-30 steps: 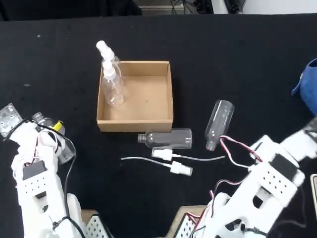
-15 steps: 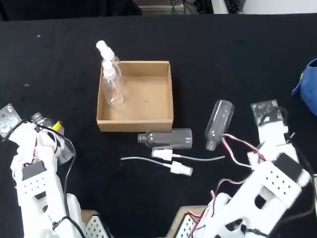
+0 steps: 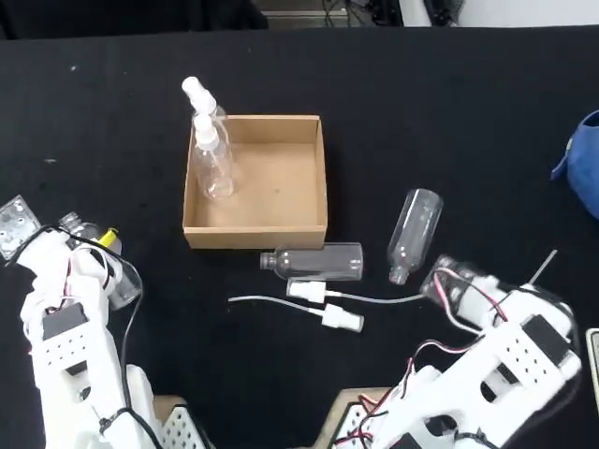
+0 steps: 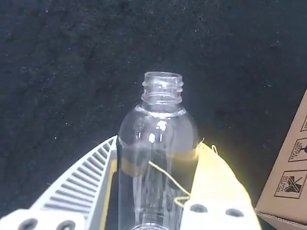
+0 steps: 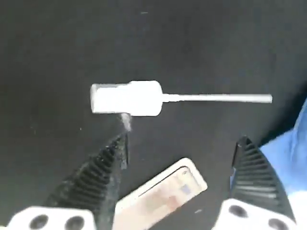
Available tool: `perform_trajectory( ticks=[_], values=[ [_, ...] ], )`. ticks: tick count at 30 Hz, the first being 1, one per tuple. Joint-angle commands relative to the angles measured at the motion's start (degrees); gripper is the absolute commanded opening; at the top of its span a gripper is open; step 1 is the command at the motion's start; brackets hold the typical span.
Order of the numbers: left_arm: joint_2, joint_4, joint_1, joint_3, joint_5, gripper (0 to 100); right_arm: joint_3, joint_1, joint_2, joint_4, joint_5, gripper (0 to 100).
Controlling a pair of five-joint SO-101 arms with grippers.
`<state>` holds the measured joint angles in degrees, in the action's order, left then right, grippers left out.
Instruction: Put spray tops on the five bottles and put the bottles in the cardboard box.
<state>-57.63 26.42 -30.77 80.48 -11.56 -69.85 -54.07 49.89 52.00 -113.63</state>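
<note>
My left gripper is shut on a clear bottle with a bare open neck, held near the table's front left. My right gripper hangs open just above a white spray top that lies on the black table, its tube showing beside the right arm. The cardboard box holds a topped bottle along its left wall, and a second topped bottle is at its far left corner. Two bare bottles lie in front of the box, with two spray tops beside them.
A blue object sits at the right edge of the table, also near my right gripper. A flat pale card lies under the right gripper. The box's corner is close to the held bottle.
The right arm shifted a little and came down slightly at the near right over the spray top. The left arm and its bottle stayed still.
</note>
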Motion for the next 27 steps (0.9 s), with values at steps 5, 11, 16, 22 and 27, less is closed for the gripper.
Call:
perform_trajectory(
  ticks=[5,11,16,22,27],
  values=[
    [-0.88,-0.62,-0.66,-0.4,-0.18,3,-3.91,-1.14,-0.31,-1.58,-16.7,30.7],
    [-0.88,-0.62,-0.66,-0.4,-0.18,3,-6.55,-1.49,-0.31,-1.67,-22.95,26.7],
    [-0.88,-0.62,-0.66,-0.4,-0.18,3,-7.78,-1.67,-0.57,-6.42,-22.95,26.7],
    [-0.88,-0.62,-0.66,-0.4,-0.18,3,-15.69,-1.49,-0.57,-19.6,-22.77,26.6],
    [-0.88,-0.62,-0.66,-0.4,-0.18,3,-18.07,-1.76,-0.48,-23.47,-22.77,26.5]
  ],
)
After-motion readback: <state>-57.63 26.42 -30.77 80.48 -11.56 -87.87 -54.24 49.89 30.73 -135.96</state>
